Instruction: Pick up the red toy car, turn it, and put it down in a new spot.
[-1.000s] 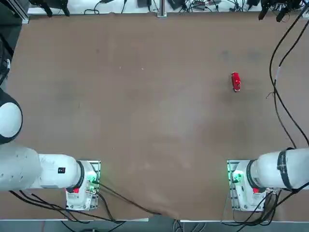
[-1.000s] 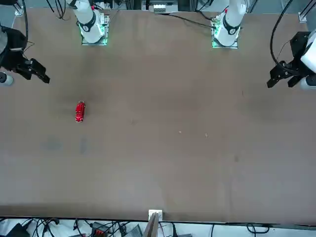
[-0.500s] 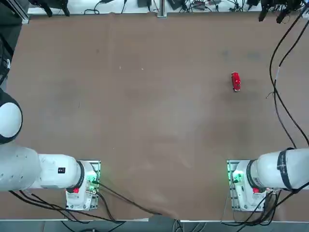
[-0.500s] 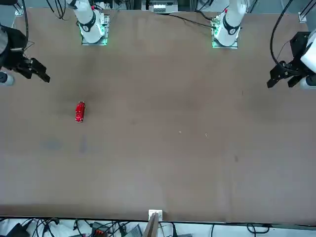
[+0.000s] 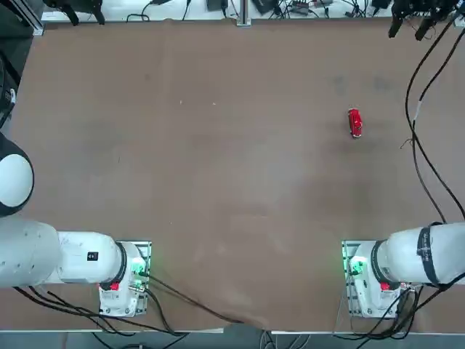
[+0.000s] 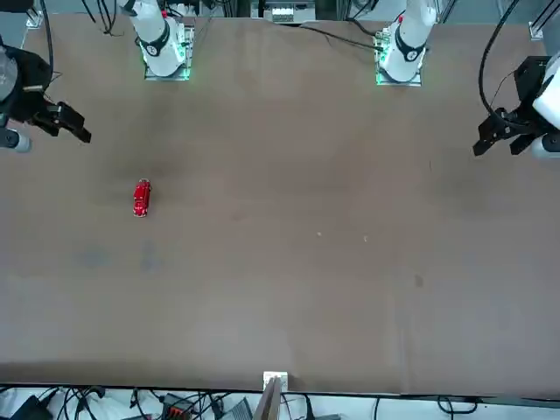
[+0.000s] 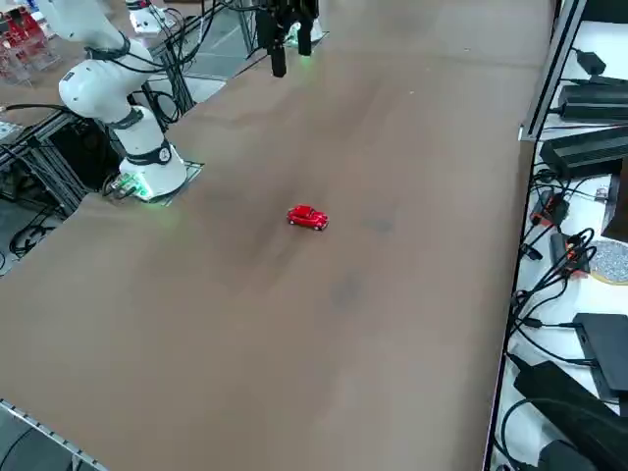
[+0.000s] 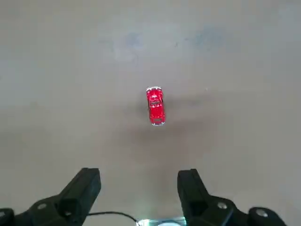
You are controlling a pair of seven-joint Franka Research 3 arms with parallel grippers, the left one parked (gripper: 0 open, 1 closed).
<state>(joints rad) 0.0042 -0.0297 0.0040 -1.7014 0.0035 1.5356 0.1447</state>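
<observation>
Red against the bare brown table (image 5: 218, 182), the red toy car (image 5: 354, 123) sits alone on its wheels, well out from the right arm's white base (image 5: 367, 280) and roughly in line with it. The right gripper (image 8: 138, 186) hangs high above the table with its jaws spread wide and nothing between them, the car well apart from its fingers (image 8: 84, 188). That stance likely suits a straight descent: the car's narrow body lies across the gap, ready for pinching at its sides.

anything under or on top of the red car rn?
The red toy car sits on the bare brown table, nothing on top. The right gripper is high above, jaws open, apart from it. The spot beneath the car is hidden.
</observation>
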